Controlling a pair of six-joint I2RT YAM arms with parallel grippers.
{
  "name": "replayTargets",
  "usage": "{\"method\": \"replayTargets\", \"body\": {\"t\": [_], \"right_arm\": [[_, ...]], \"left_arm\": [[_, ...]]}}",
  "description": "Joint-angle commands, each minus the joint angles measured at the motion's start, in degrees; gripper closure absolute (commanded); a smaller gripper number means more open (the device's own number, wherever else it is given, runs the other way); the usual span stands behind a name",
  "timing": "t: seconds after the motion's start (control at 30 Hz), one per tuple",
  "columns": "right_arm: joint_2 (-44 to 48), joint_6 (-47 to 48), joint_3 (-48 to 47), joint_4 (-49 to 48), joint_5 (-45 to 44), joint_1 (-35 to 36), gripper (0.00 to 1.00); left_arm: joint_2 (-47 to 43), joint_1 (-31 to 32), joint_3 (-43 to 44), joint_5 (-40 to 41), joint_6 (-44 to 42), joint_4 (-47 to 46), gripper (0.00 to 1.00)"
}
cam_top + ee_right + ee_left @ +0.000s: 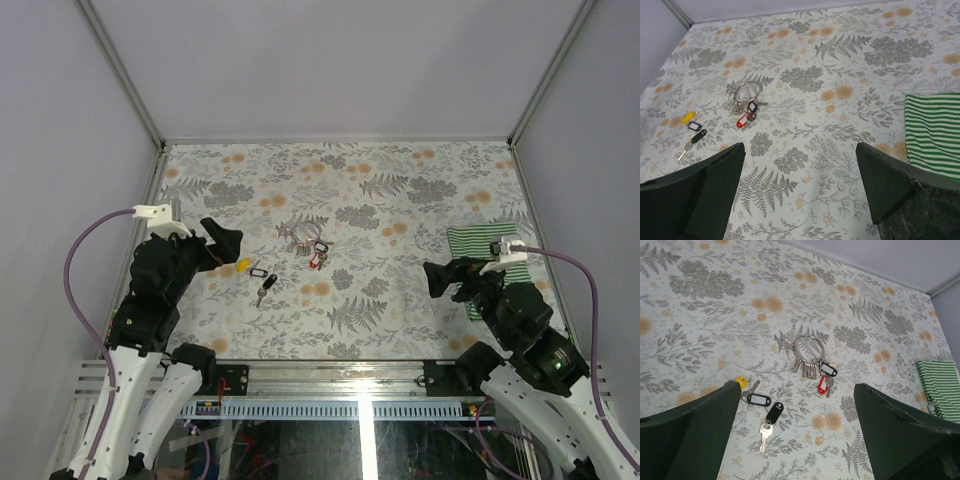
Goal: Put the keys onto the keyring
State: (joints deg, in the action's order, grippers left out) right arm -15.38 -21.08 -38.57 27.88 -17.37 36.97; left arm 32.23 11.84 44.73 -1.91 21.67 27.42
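Observation:
The keyring (300, 235) (807, 346) (747, 91) lies mid-table with a bunch of silver keys and a black tag (828, 369) on it. A red-tagged key (319, 259) (824, 384) (742, 119) rests right against that bunch; whether it is threaded on I cannot tell. To the left lie loose keys: a yellow-tagged one (242, 265) (741, 382) and two black-tagged ones (759, 399) (774, 412). My left gripper (215, 245) (796, 387) hangs open above them, holding nothing. My right gripper (440, 275) (800, 145) is open over bare cloth at the right, well away from the keys.
A green-and-white striped cloth (480, 245) (935, 132) lies at the table's right edge beside my right gripper. Grey walls close in the floral tablecloth (400, 300) on the left, far and right sides.

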Motion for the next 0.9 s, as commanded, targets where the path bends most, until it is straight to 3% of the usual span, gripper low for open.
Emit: {"method": "replayTargets", "body": {"t": [0.0, 0.4, 0.87], "right_arm": [[0.5, -0.4, 1.2, -0.3, -3.9, 0.2, 0.01], [-0.2, -4.7, 3.0, -0.5, -9.2, 0.2, 0.01], [-1.5, -5.8, 3.2, 0.0, -9.0, 0.2, 0.01]], "left_arm": [[-3.3, -0.3, -1.9, 6.9, 3.1, 3.1, 0.00], [-1.8, -0.2, -2.5, 10.7, 3.1, 3.3, 0.00], [-2.6, -0.2, -2.9, 11.6, 3.3, 3.0, 0.00]]}}
